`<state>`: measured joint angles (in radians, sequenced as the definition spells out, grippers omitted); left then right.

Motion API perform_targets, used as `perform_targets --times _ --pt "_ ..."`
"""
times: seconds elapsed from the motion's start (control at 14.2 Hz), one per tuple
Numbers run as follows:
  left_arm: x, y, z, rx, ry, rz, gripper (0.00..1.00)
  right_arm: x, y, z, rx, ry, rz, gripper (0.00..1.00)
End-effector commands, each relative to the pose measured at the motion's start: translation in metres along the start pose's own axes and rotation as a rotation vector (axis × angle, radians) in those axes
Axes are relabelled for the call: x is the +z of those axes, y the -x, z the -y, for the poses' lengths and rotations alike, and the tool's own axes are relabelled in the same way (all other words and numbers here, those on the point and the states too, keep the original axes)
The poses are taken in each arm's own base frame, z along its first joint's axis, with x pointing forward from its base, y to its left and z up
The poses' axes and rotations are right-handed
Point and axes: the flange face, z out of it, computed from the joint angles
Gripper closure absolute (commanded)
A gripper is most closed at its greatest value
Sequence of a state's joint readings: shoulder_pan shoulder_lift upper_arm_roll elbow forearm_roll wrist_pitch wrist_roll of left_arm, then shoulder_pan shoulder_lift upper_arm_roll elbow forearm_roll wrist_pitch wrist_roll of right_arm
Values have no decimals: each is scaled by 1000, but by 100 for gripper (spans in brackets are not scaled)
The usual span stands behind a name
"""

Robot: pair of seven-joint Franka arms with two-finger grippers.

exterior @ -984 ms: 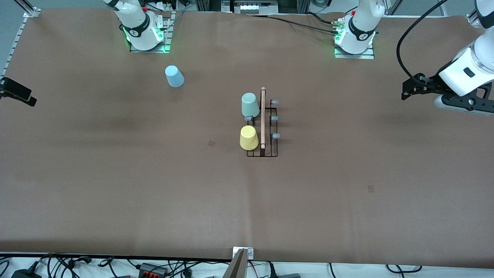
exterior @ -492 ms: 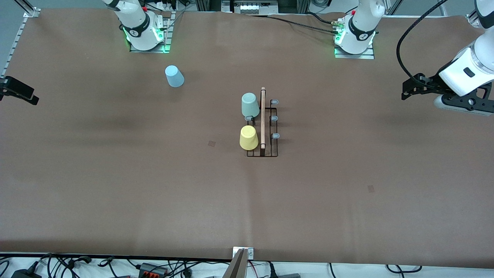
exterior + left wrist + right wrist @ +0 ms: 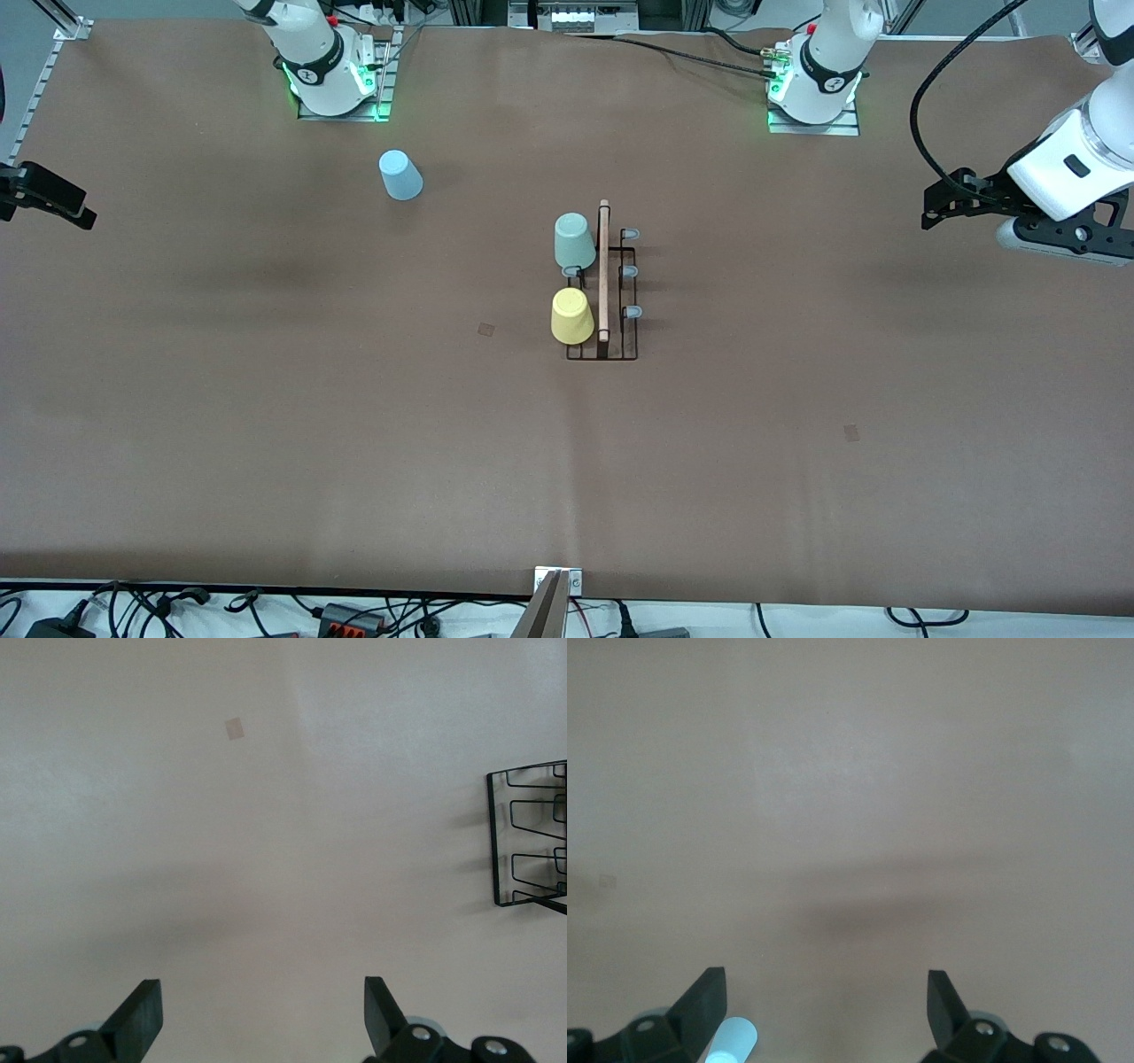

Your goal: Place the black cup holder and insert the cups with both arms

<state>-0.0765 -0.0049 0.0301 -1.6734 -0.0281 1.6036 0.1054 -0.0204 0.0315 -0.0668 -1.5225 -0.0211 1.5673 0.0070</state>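
The black cup holder (image 3: pixel 620 297) stands mid-table, its wooden handle (image 3: pixel 603 270) pointing toward the front camera. A mint green cup (image 3: pixel 574 240) and a yellow cup (image 3: pixel 571 316) sit upside down on its pegs on the side toward the right arm's end. The light blue cup (image 3: pixel 400 175) stands upside down on the table near the right arm's base. My left gripper (image 3: pixel 930 208) hangs open over the left arm's end of the table, seeing the holder (image 3: pixel 527 837) off to one side. My right gripper (image 3: pixel 75 213) is open over the other end, empty, with the blue cup (image 3: pixel 733 1041) beside one finger.
Two small tape marks (image 3: pixel 486 329) (image 3: pixel 851 432) lie on the brown table cover. Both arm bases (image 3: pixel 332 75) (image 3: pixel 815 89) stand along the edge farthest from the front camera. Cables (image 3: pixel 354 611) and a bracket (image 3: pixel 558 580) line the nearest edge.
The right gripper has crept slightly farther in over the table from its end. The left arm, the holder and the cups have not moved.
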Motion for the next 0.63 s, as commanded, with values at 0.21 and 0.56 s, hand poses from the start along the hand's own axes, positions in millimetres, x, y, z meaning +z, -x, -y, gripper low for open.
perform_targets --times 0.21,0.56 --pt "-6 0 -1 1 -10 4 0 -3 6 -3 -8 -4 -5 0" --pt "-5 0 0 -1 -9 5 0 -2 6 -10 6 -31 0 0"
